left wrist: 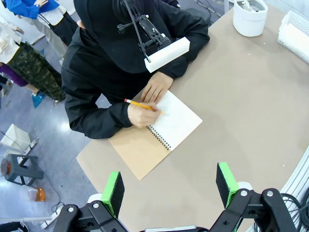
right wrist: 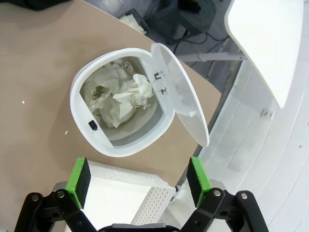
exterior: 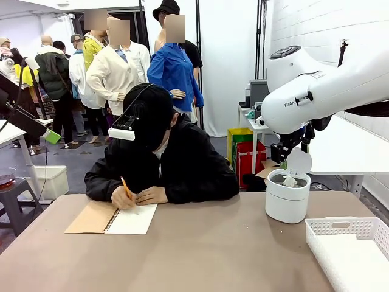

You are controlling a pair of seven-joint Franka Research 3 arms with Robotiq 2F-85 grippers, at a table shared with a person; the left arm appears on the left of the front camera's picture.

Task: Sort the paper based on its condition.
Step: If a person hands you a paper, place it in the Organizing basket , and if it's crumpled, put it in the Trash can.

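Crumpled white paper [right wrist: 129,95] lies inside a round white bin [right wrist: 91,140] whose lid [right wrist: 181,92] stands open. My right gripper [right wrist: 137,180] hangs open above the bin with nothing between its green pads. From the front, the same gripper [exterior: 290,155] sits just over the bin [exterior: 287,204], and a bit of crumpled paper [exterior: 290,180] shows at the rim. My left gripper [left wrist: 170,189] is open and empty, high over the table's near side. Below it, a person writes with a pencil [left wrist: 140,104] on the open page of a spiral notebook [left wrist: 176,123].
A white lattice basket [exterior: 340,226] stands at the table's near right corner, beside the bin; its inside looks flat and white, and I cannot tell whether sheets lie there. The person leans over the notebook [exterior: 130,220] at the far left edge. Bare brown tabletop [exterior: 206,255] spans the middle.
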